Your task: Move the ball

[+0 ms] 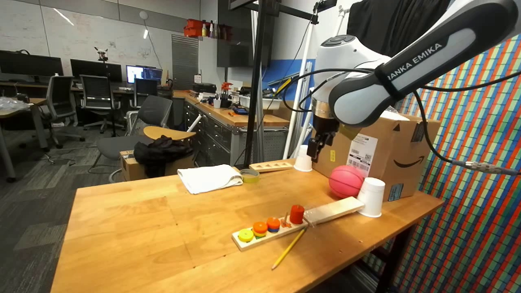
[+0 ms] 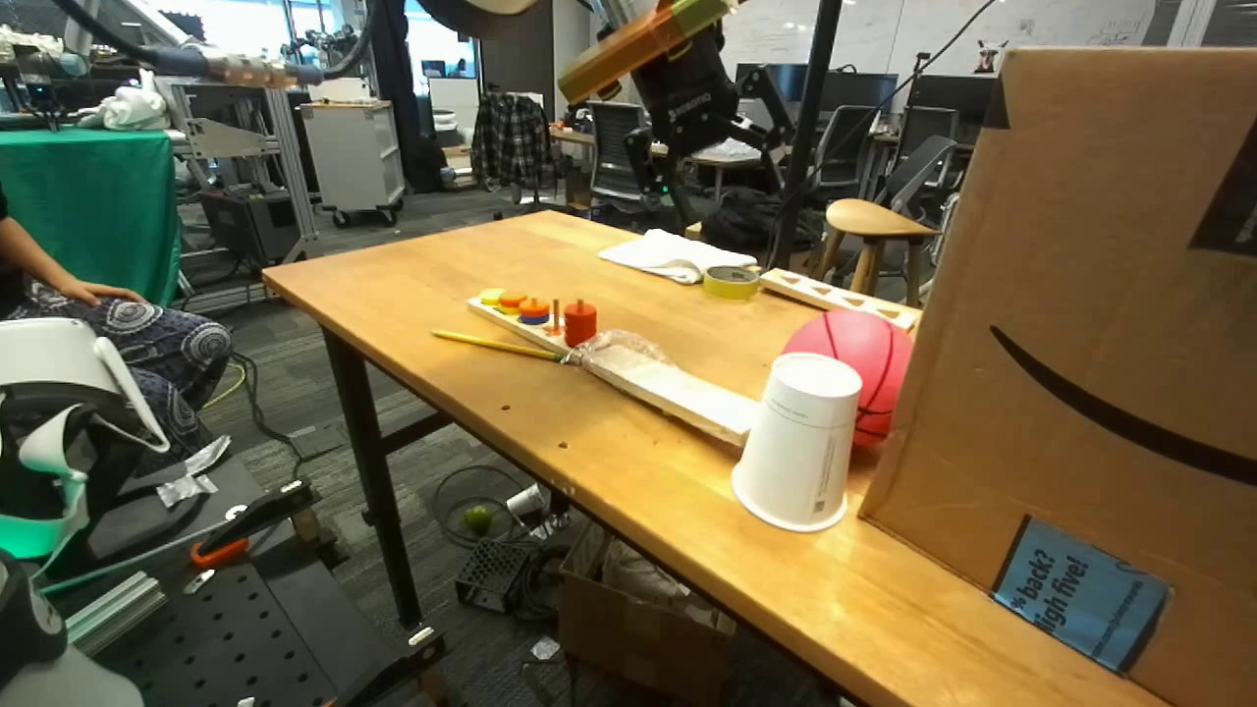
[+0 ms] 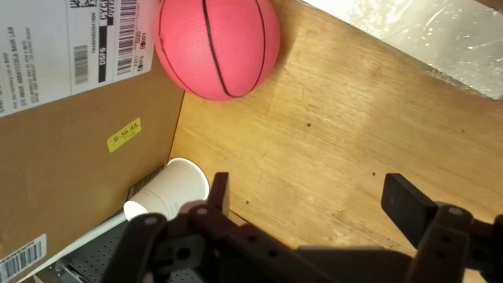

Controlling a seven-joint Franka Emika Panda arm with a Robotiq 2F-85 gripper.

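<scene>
The ball (image 1: pixel 346 181) is pink with black seam lines, like a small basketball. It rests on the wooden table (image 1: pixel 134 228) beside the cardboard box (image 1: pixel 407 150). In an exterior view, a white cup hides part of the ball (image 2: pixel 854 339). In the wrist view, the ball (image 3: pixel 218 47) is at the top, left of centre, its upper edge cut off. My gripper (image 3: pixel 308 192) is open, with only tabletop visible between its fingers. In an exterior view, the gripper (image 1: pixel 315 150) hangs above the table, apart from the ball and higher than it.
An upturned white cup (image 1: pixel 371 197) stands near the ball; another (image 1: pixel 303 158) stands by the box's far corner. A plastic-wrapped board (image 1: pixel 333 209), ring toy (image 1: pixel 268 228), pencil (image 1: pixel 288 249), cloth (image 1: pixel 209 178), tape roll (image 1: pixel 250 176) and wooden strip (image 1: pixel 272 166) lie on the table.
</scene>
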